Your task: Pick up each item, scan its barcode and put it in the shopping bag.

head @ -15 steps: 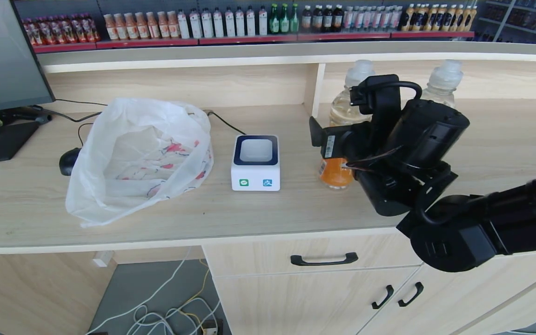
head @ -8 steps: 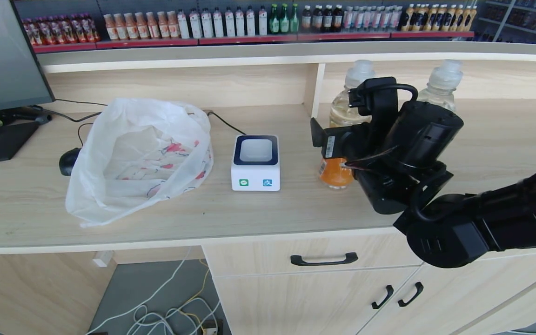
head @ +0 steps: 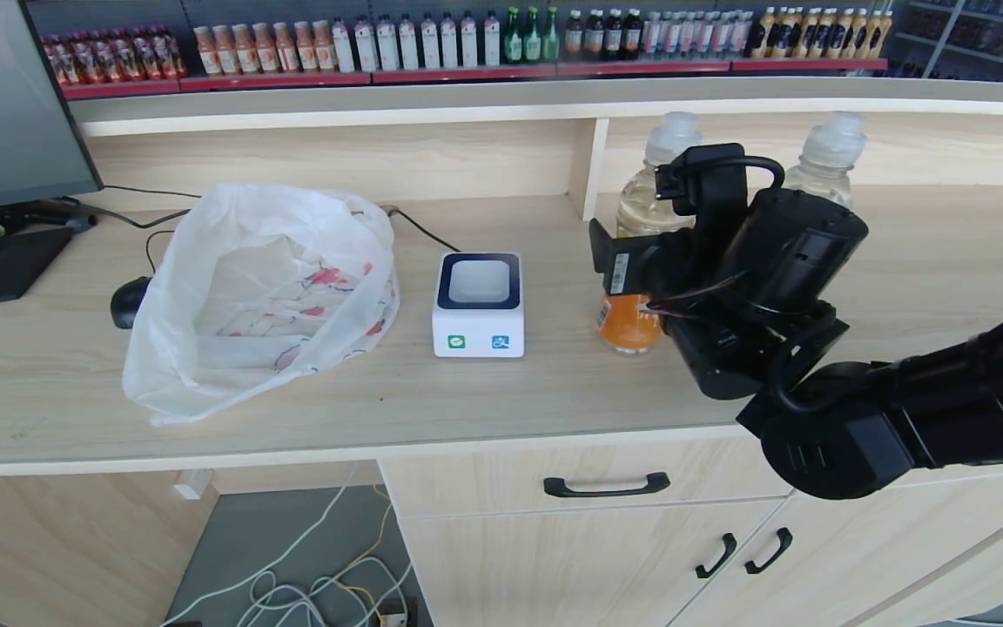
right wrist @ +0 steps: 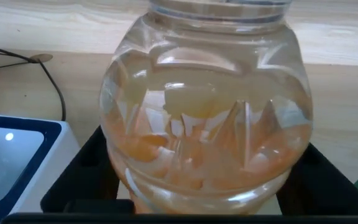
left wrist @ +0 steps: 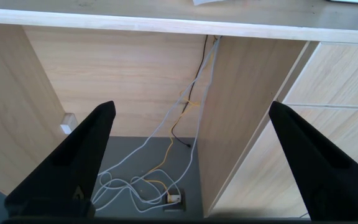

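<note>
Our right gripper (head: 632, 272) sits low over the tabletop (head: 510, 392), fingers (head: 610, 261) closing around the standing orange bottle (head: 629, 331); our left gripper (left wrist: 191, 162) hangs below the tabletop edge, fingers (left wrist: 73, 168) spread

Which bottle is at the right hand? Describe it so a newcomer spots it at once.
On the wooden counter, look right of the white scanner box. Two bottles stand there; the orange drink bottle is the left one, at the right hand. It alone holds orange liquid; the other bottle's visible top is pale, nearly clear.
</note>
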You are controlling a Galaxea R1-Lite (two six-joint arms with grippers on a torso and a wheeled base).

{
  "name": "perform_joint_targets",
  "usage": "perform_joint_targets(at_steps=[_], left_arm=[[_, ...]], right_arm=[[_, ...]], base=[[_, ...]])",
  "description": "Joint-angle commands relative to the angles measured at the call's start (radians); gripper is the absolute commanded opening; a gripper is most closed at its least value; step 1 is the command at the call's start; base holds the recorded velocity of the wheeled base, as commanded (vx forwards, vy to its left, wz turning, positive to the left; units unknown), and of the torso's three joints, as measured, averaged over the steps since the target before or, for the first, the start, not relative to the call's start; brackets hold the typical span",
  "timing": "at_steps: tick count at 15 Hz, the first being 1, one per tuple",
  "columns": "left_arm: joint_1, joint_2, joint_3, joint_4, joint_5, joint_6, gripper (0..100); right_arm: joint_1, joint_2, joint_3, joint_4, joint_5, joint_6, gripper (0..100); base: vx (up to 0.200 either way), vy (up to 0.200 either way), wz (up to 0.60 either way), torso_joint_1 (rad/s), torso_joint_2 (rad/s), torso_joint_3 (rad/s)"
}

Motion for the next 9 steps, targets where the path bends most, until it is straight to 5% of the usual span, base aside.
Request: perform_joint_targets(at_steps=[1, 9], left_arm=[[0.0, 0.0, 0.0, 0.0, 0.0, 0.0, 100], [0.0, 0.0, 0.0, 0.0, 0.0, 0.0, 100]], right_arm=[[0.001, -0.007, -0.001, -0.001, 0.0, -0.002, 0], [0.001, -0.033, 0.002, -0.021, 0.009, 0.0, 0]], base=[[0.0, 0.0, 0.0, 0.0, 0.0, 0.0], [0.0, 0.0, 0.0, 0.0, 0.0, 0.0]])
